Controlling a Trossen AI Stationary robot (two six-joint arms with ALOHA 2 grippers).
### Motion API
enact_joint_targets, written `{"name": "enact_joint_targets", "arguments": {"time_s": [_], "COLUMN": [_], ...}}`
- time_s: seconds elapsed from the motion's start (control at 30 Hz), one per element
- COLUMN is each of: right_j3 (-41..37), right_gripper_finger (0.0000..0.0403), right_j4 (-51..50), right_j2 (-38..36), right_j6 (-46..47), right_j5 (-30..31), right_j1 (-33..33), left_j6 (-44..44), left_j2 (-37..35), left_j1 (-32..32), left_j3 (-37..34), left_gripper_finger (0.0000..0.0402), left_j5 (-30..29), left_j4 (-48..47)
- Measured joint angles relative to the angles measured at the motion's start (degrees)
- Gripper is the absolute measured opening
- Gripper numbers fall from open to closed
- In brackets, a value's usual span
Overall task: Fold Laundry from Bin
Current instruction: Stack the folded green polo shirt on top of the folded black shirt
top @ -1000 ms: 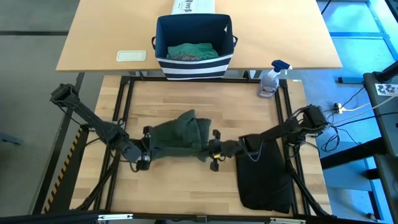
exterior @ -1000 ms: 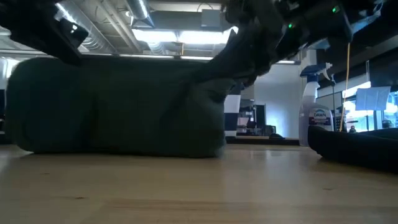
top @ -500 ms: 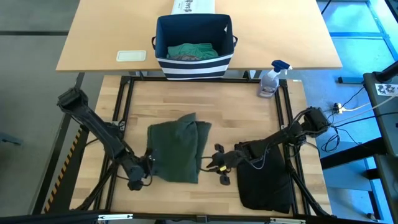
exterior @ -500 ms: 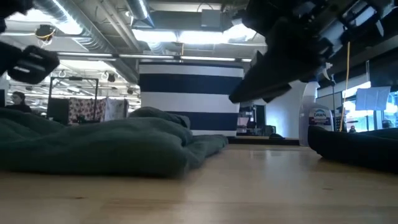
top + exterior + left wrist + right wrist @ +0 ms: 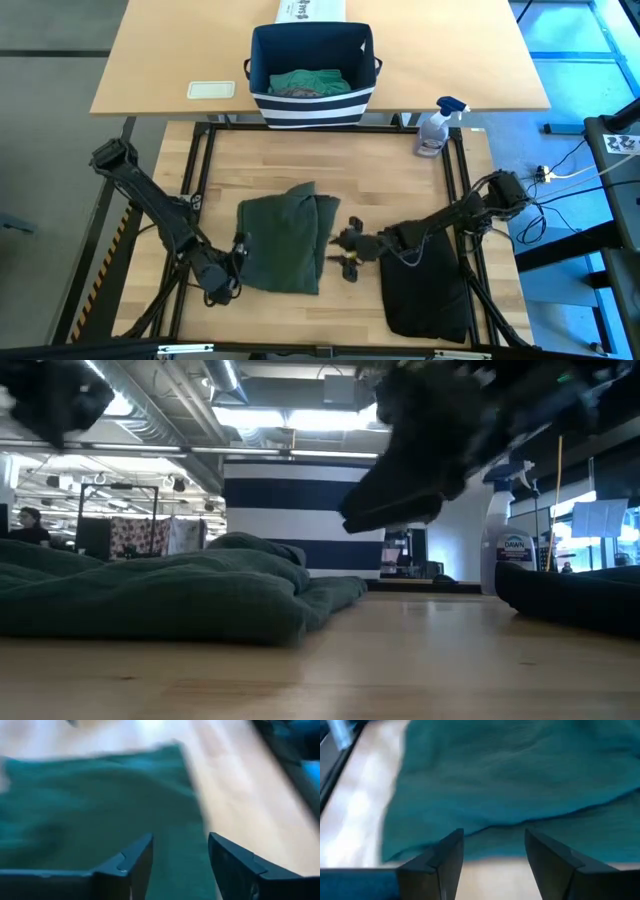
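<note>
A dark green garment (image 5: 285, 243) lies folded flat on the wooden table (image 5: 330, 170); it also shows in the low view (image 5: 170, 595). My left gripper (image 5: 228, 272) stands open at its near left corner, its fingers (image 5: 131, 862) hovering over the cloth. My right gripper (image 5: 345, 252) stands open just off the garment's right edge, above the table (image 5: 495, 847). A black garment (image 5: 425, 285) lies at the table's right under the right arm. The bin (image 5: 312, 62) stands beyond the far edge with teal-green laundry (image 5: 306, 82) inside.
A spray bottle (image 5: 436, 128) stands at the far right corner. A white printed box (image 5: 310, 10) sits behind the bin, and a pale flat pad (image 5: 211, 90) lies to the bin's left on the light desk. Bare wood lies between the green garment and the far edge.
Both grippers were shut on the green garment, holding it raised between them, and have opened and let go. The garment has dropped and now lies flat, spread toward the near edge. My left gripper has drawn back toward the near left; my right has backed slightly off the cloth.
</note>
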Motion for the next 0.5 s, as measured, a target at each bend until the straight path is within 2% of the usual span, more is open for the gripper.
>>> {"name": "enact_joint_targets", "arguments": {"time_s": [0.07,0.13,0.2,0.37,0.5], "right_j3": [0.0,0.0,0.0,0.1,0.1], "right_gripper_finger": [0.0209,0.0209,0.0209,0.0209,0.0209], "right_j4": [0.4,0.6,1.2,1.8,2.9], "right_j2": [0.0,0.0,0.0,0.0,0.0], "right_j6": [1.1,1.5,1.6,2.0,3.8], "right_j5": [-1.5,-2.8,-4.4,-11.8,-18.1], "right_j1": [-2.7,-5.7,-8.8,-17.2,-22.1], "left_j6": [1.4,5.6,8.4,9.1,9.1], "left_j2": [-0.6,-0.7,-0.7,-0.8,-0.8], "left_j1": [0.4,1.5,3.9,10.6,14.4], "left_j3": [1.1,1.2,1.2,0.5,-3.2], "left_gripper_finger": [0.0190,0.0193,0.0194,0.0194,0.0194], "left_j5": [-7.0,-10.2,-10.1,-8.0,-7.7], "left_j4": [-2.7,-3.7,-4.0,-4.5,-2.7]}}
